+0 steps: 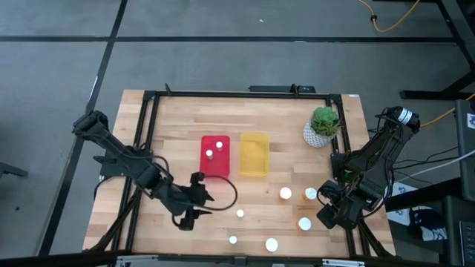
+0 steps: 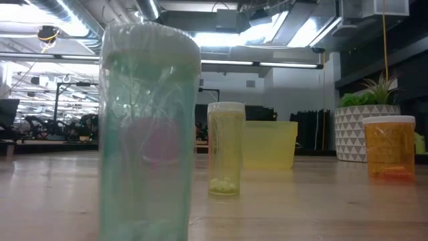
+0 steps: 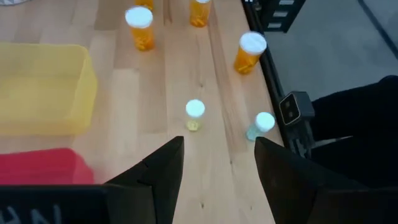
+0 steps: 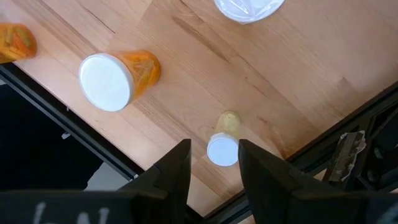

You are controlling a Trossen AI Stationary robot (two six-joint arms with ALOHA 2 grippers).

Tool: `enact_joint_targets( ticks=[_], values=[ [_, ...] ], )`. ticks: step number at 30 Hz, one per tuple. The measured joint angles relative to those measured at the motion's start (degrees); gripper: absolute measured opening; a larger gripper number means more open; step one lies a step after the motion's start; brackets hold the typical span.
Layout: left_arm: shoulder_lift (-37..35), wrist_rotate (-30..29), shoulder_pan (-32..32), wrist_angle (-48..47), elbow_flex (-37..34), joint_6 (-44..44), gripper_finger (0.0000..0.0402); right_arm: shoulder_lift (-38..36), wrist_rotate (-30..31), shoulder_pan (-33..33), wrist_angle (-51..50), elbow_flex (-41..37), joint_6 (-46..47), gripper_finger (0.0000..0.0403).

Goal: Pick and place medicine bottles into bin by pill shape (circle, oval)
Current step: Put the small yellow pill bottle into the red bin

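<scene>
A: Which step is this?

B: Between picks, I judge. At the high view's lower left, the left gripper [image 1: 199,199] stands spread and empty, beside the red bin [image 1: 216,156], which holds two bottles [image 1: 214,149].

A: And the rest?

B: Seven bottles [image 1: 240,213] stand loose at lower centre and right, the nearest just right of that gripper. Next it must reach over one. At lower right, the right gripper [image 1: 329,215] is partly open, empty.

We see two dark jointed arms, the left arm [image 1: 126,159] trailing a black looped cable [image 1: 223,194], each ending in black wedge-shaped fingers [image 3: 163,171].
</scene>
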Motion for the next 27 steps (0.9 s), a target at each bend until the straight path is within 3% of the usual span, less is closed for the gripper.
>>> enact_joint_targets(
  ticks=[13, 27],
  values=[
    [12.51, 2.15, 0.31, 2.58, -0.02, -0.05, 0.0190, 0.00, -0.57, 0.01, 0.02, 0.00, -0.41, 0.0135],
    [14.91, 4.74, -0.14, 8.92, -0.02, 0.05, 0.0190, 0.00, -0.59, 0.00, 0.01, 0.00, -1.33, 0.0135]
  ],
)
